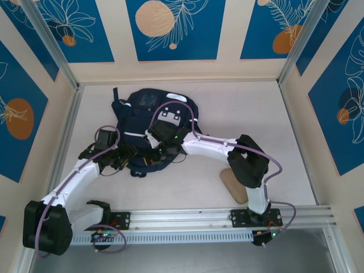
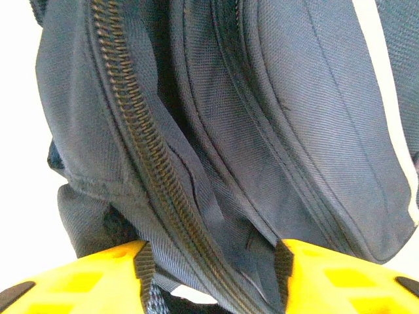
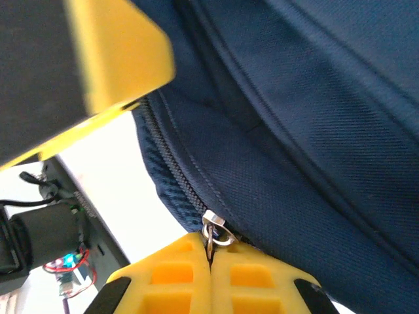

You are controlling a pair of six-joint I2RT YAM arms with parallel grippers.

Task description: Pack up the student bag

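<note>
Right gripper (image 3: 211,261) is clenched on one metal zipper pull (image 3: 211,230). Left gripper (image 2: 213,278) straddles a fold of zipper fabric; whether it is clamped I cannot tell. The one student bag (image 1: 142,122) lies mid-table (image 1: 256,114), its long axis running from the arms toward the far wall. Its white patches (image 1: 170,116) are too small to read. One tan block (image 1: 234,185) lies near the right arm.
</note>
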